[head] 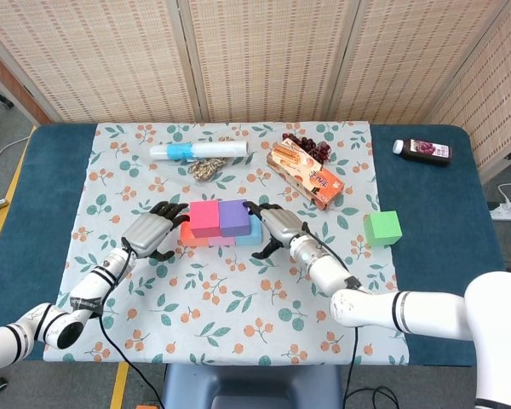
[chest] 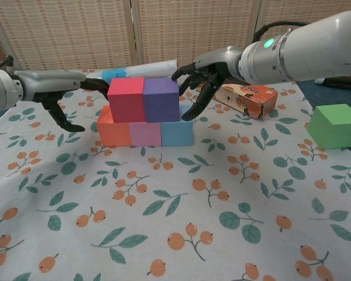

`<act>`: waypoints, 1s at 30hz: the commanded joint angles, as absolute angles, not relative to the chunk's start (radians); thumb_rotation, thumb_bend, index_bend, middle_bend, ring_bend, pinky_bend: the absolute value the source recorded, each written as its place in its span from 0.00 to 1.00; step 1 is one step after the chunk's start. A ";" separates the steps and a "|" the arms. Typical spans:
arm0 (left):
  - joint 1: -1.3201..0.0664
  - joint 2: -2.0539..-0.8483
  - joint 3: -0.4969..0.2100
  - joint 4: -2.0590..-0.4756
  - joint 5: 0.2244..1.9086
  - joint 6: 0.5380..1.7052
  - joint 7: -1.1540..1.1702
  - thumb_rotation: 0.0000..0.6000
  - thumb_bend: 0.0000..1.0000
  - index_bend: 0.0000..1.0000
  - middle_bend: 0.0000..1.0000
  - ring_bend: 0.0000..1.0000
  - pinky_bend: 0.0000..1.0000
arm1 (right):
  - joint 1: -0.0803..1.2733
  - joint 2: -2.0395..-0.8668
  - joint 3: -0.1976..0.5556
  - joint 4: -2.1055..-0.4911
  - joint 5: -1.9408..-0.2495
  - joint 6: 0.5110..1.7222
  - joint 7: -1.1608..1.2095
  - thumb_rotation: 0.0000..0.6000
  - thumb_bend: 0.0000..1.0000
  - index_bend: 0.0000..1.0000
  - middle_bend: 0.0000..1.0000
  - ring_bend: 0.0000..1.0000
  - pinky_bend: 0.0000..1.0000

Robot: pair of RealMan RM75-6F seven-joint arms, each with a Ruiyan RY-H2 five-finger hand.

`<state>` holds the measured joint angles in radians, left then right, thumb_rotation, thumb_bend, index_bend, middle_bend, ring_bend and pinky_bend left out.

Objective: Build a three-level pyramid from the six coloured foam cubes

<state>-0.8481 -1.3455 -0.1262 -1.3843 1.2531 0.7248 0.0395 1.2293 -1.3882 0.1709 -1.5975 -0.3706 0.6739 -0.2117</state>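
Chest view has your right hand (chest: pixel 202 79) at the right flank of the purple cube (chest: pixel 161 99), fingers spread and curled toward it, holding nothing as far as I can tell, fingertips at or just off its side face. Your left hand (chest: pixel 61 93) mirrors it on the far side by the red cube (chest: pixel 126 100), fingers apart, also carrying nothing; whether either hand actually touches foam I can't say. Between them the two upper cubes sit side by side, touching, on a base row of orange cube (chest: pixel 112 130), pink cube (chest: pixel 144 133) and blue cube (chest: pixel 176 131). So two levels look done, and the green cube (chest: pixel 334 125) waits well apart at the right at the edge of the floral cloth, still to be fetched for the top. Watch the withdrawal: a fingertip dragging on the foam as you pull away could shift the upper pair off centre or slide the light base row on the floral cloth (chest: pixel 181 222). Squeeze from both sides and the cubes may pop upward. Swinging right for the green one, mind the snack box (chest: pixel 248 96) just behind your wrist
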 commanded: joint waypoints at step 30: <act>-0.754 -1.273 -0.107 -1.445 1.284 0.858 -0.031 1.00 0.29 0.18 0.00 0.00 0.00 | 1.137 -1.229 0.138 -1.770 -0.510 0.850 -0.243 1.00 0.11 0.00 0.13 0.00 0.00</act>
<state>-0.7742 -1.2881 -0.1094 -1.4300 1.2742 0.8323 -0.0160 1.1661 -1.2675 0.1526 -1.7311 -0.4731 0.8080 -0.2260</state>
